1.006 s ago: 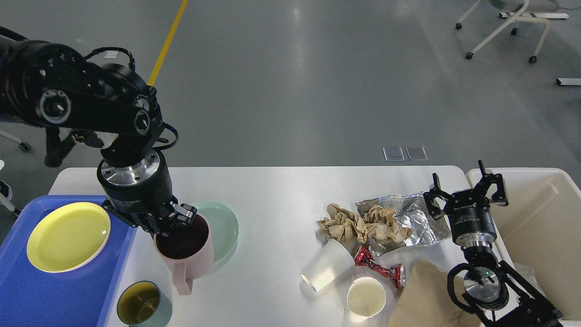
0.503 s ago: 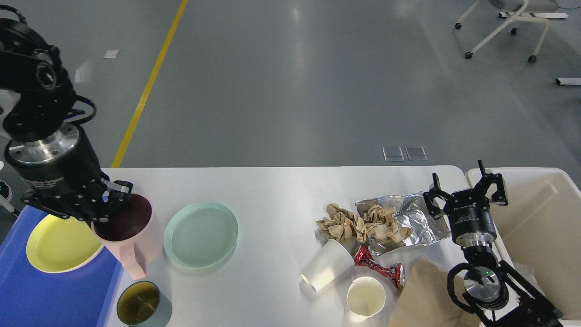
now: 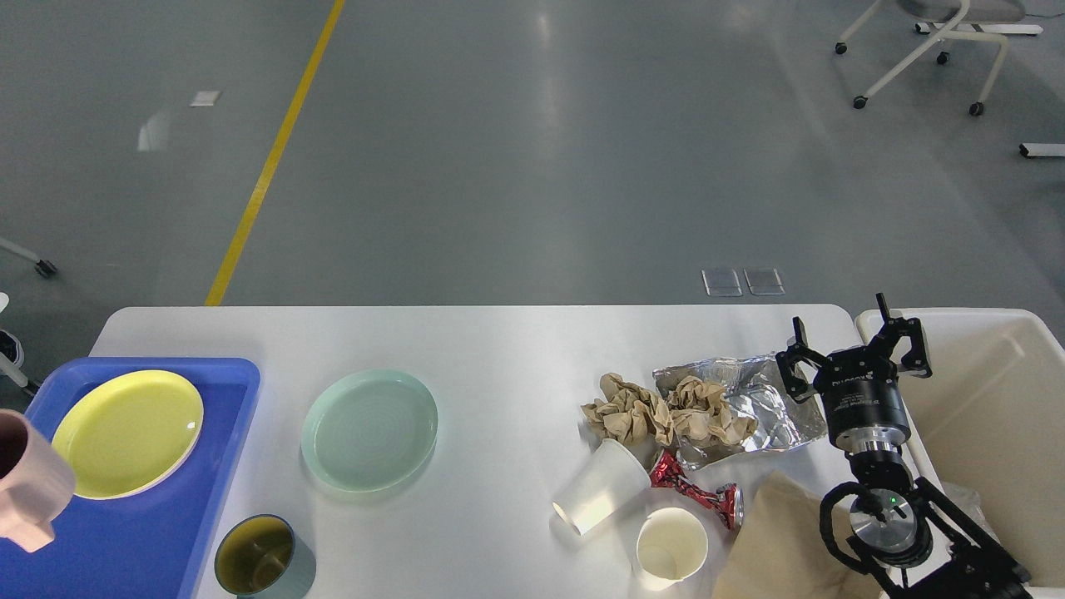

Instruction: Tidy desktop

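Blue tray (image 3: 125,541); yellow plate (image 3: 126,433) — plain.

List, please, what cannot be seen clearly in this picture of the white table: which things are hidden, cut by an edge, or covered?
All in the head view:
- Left gripper: outside the frame; whether it holds the pink ceramic mug, cut by the left edge, cannot be told.
- Tan paper sheet: cut by the bottom edge, partly behind the right arm.
- Crinkled silver foil wrapper: partly under the crumpled brown paper.
- Cream plastic bin: cut by the right edge; its bottom is partly hidden by the arm.
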{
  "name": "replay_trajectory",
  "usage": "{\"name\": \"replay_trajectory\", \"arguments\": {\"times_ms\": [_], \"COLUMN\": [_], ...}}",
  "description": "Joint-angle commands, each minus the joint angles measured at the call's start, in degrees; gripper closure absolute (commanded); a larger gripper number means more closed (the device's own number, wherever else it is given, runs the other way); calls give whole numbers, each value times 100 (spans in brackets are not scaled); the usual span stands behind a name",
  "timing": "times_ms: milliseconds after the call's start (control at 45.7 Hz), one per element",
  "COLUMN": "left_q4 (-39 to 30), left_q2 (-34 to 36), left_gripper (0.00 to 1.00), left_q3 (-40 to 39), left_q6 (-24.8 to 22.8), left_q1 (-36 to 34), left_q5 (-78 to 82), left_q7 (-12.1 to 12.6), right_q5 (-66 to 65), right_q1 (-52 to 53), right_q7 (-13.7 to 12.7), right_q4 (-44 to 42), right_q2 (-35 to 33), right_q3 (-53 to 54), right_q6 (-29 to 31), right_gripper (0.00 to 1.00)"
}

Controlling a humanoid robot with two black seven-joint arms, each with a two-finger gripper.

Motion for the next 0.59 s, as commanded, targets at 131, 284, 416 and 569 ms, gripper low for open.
{"name": "replay_trajectory", "arguments": {"times_ms": [131,284,416,569], "left_q4": [1670,2426,2778,3086], "left_q2": [729,650,597,589], "left_gripper": [100,100,100,100], "left_q3": [-2668,-4233,-4893,-4956], "left_q6": [44,53,71,141], "left_q1": [3239,4919,5641,5782], "left_q5": [715,829,899,899], "left_q7": [-209,-218,-227,-472], "right_q5": [0,0,0,0], "right_q1": [0,0,0,0], "right_q7": [-3,5,-3,-3], "right_q4": [-1,-1,-1,-1], "right_q2": [0,0,0,0], "right_q3": [0,0,0,0], "right_q6": [0,0,0,0], "right_gripper": [0,0,0,0]}}
